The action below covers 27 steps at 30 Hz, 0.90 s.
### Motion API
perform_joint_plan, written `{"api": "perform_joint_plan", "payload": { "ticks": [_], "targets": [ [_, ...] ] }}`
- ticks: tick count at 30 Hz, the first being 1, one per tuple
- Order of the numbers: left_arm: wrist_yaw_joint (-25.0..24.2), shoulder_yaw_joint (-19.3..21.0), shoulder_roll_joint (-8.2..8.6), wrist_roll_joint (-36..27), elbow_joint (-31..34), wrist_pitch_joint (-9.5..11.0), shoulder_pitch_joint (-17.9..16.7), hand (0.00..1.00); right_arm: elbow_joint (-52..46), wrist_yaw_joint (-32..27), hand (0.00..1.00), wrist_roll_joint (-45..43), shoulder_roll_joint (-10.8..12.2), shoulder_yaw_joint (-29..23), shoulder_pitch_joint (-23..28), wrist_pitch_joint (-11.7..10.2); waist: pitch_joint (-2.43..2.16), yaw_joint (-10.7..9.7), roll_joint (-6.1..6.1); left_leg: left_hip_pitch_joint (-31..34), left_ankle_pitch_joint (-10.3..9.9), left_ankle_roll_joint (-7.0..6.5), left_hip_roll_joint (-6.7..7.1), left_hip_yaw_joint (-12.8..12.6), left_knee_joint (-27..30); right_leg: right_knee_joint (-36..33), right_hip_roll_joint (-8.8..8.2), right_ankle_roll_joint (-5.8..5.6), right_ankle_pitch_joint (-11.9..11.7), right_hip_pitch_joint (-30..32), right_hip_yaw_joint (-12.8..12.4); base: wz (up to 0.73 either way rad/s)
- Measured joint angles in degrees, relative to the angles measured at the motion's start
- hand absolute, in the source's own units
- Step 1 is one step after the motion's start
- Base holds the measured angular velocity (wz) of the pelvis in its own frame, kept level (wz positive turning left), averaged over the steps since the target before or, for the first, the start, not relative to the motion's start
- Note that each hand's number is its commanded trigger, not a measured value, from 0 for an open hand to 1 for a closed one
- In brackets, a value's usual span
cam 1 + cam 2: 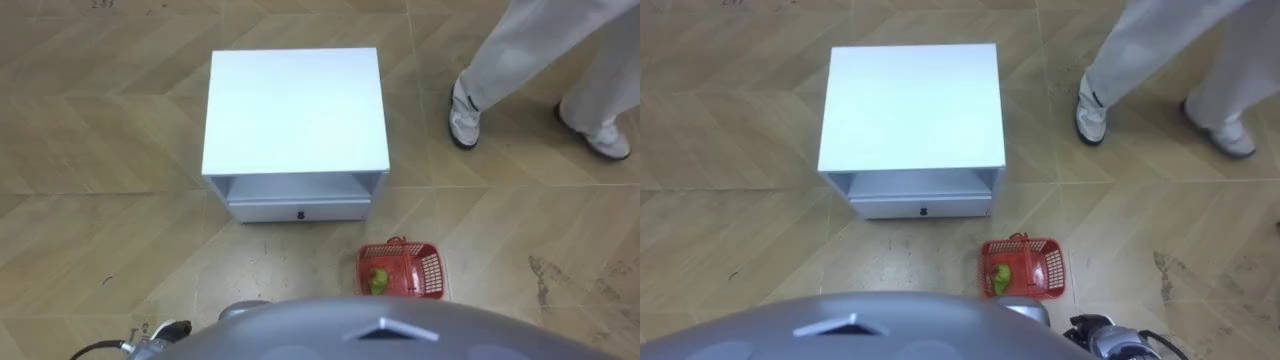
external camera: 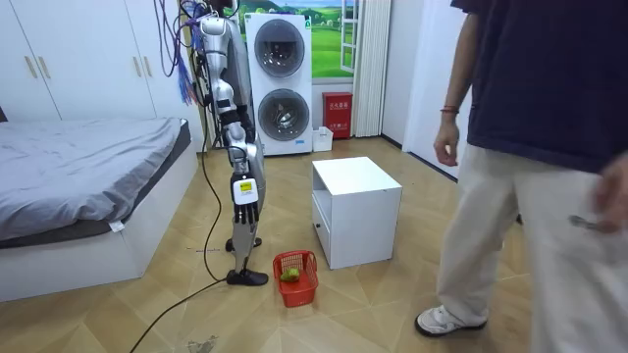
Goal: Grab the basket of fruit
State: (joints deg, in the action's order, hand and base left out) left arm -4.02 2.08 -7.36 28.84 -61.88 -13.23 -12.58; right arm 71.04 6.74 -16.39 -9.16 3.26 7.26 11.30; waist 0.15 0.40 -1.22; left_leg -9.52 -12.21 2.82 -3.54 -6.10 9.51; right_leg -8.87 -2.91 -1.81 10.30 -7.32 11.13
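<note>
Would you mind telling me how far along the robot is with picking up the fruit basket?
Nothing looks done yet: the red fruit basket sits on the floor by the white cabinet, untouched. In hand: the robot stands upright just behind it. Left: bend down, grip the handle, lift.

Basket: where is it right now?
The basket sits on the floor at the robot's feet, slightly to its right, near the drawer-side right corner of the white cabinet.
</note>
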Motion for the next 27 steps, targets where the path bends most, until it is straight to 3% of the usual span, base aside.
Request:
{"api": "perform_joint_plan", "payload": {
  "ticks": [27],
  "targets": [
    [-0.04, -0.01, -0.02, -0.02, -0.06, 0.02, -0.24, 0.0, 0.42, 0.15, 0.0, 0.06, 0.13, 0.52, 0.61, 0.06, -0.01, 1.27, -0.49, 0.38, 0.0, 0.0, 0.17, 0.09, -0.01, 0.07, -0.17, -0.11, 0.07, 0.06, 0.05, 0.0]
  ]
}}
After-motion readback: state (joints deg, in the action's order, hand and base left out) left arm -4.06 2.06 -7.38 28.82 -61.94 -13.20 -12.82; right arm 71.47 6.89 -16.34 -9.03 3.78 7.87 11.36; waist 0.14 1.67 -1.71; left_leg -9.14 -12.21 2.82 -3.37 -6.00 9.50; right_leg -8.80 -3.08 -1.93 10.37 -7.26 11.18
